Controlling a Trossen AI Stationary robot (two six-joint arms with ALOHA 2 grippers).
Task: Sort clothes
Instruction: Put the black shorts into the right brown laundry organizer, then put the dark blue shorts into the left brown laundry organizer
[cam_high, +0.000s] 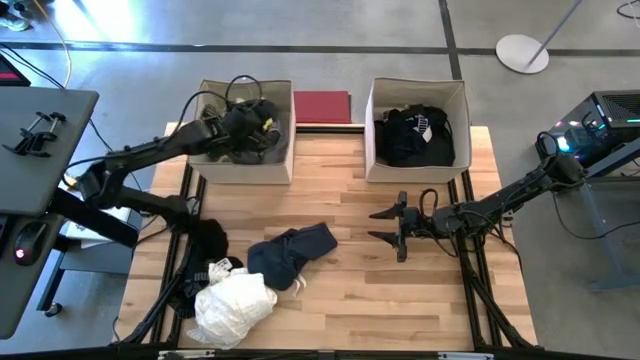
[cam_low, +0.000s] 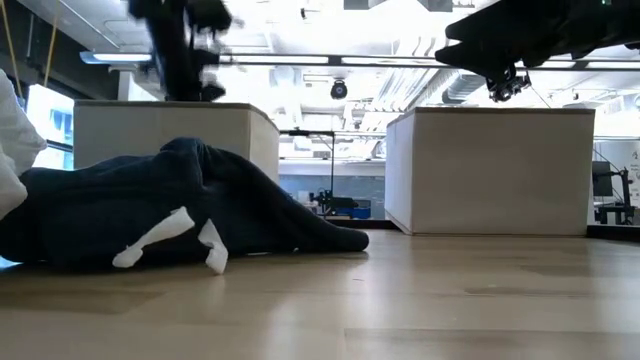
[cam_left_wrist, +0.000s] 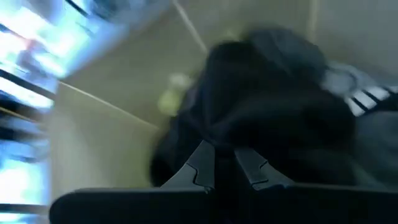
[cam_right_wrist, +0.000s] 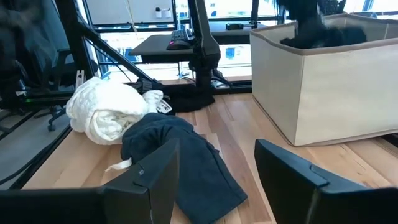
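My left gripper (cam_high: 248, 122) is over the left beige box (cam_high: 212, 165), shut on a black garment (cam_left_wrist: 267, 106). A bit of neon yellow (cam_left_wrist: 171, 99) shows in that box. My right gripper (cam_high: 385, 227) is open and empty above the table, right of the loose clothes. A dark navy garment (cam_high: 292, 255), a white garment (cam_high: 236, 300) and a black garment (cam_high: 206, 240) lie bunched on the table's near left. They also show in the right wrist view, navy (cam_right_wrist: 180, 162) and white (cam_right_wrist: 109, 112). The right beige box (cam_high: 460, 165) holds black clothes (cam_high: 415, 135). My left gripper pinches a bunched part of the black garment (cam_left_wrist: 225, 140) between its two fingers, which come from above and point down into the box. The garment spreads below the fingers inside the box. One layer or several, I cannot tell.
A flat dark red board (cam_high: 322, 106) lies between the two boxes at the far edge. Bare wood lies in the table's middle and near right (cam_high: 400, 300). A grey side table (cam_high: 40, 130) stands to the left.
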